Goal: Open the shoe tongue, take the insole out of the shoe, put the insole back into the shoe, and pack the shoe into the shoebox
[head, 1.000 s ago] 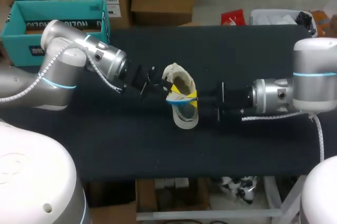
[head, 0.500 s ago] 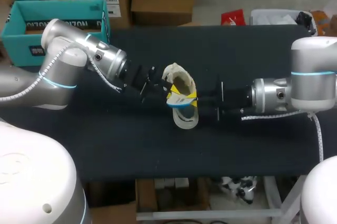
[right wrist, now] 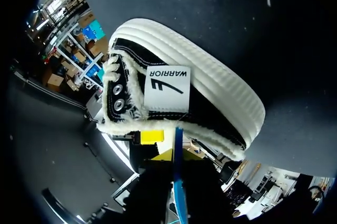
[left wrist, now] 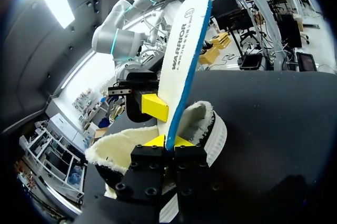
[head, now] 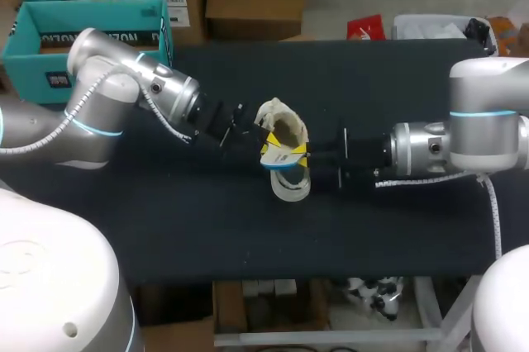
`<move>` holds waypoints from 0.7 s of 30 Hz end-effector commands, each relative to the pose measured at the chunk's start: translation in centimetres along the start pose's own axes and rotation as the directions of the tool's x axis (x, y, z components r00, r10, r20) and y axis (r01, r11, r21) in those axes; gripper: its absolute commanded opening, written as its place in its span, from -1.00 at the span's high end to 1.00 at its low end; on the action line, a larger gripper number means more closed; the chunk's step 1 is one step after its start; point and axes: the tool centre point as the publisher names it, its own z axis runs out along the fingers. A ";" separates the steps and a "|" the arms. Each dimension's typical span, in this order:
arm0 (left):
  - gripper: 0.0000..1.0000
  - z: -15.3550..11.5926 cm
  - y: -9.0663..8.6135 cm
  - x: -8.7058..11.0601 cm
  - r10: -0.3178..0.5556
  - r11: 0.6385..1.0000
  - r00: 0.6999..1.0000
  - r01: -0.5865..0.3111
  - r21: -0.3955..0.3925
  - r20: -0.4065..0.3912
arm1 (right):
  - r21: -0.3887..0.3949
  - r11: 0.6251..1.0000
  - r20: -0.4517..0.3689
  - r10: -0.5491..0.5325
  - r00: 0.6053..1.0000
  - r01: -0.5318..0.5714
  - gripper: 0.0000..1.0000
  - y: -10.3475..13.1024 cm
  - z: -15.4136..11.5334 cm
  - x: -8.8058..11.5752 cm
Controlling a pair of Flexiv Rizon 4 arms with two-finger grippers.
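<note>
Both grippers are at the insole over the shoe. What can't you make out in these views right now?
White, blue-edged insole: its lower end, left wrist view, hidden behind the left gripper.
Right gripper: its hold on the insole, right wrist view, lost in shadow.
Teal cardboard shoebox: its inside, head view, partly covered by the left arm.

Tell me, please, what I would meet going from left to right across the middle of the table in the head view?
Left arm → left end effector → shoe → right end effector → right arm. The insole overlaps the shoe and both end effectors, so I leave it out.
</note>
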 end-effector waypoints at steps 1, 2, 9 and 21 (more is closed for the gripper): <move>1.00 0.2 0.6 -0.2 -0.002 1.000 1.000 0.002 0.015 -0.007 | 0.007 1.000 -0.003 0.003 1.000 -0.003 1.00 0.5 -0.3 -0.2; 1.00 0.1 0.4 -0.1 0.000 1.000 1.000 0.000 0.018 -0.009 | 0.006 1.000 -0.004 0.003 1.000 -0.003 1.00 0.5 -0.3 -0.2; 0.00 -0.6 -1.7 0.6 0.047 0.998 0.999 -0.047 0.035 0.002 | -0.008 1.000 -0.011 -0.001 1.000 0.001 1.00 0.3 -0.5 -0.4; 0.29 -0.4 -3.8 1.0 0.095 0.993 0.996 -0.095 0.064 0.005 | -0.012 1.000 -0.025 -0.004 1.000 0.004 1.00 0.4 -0.7 -0.5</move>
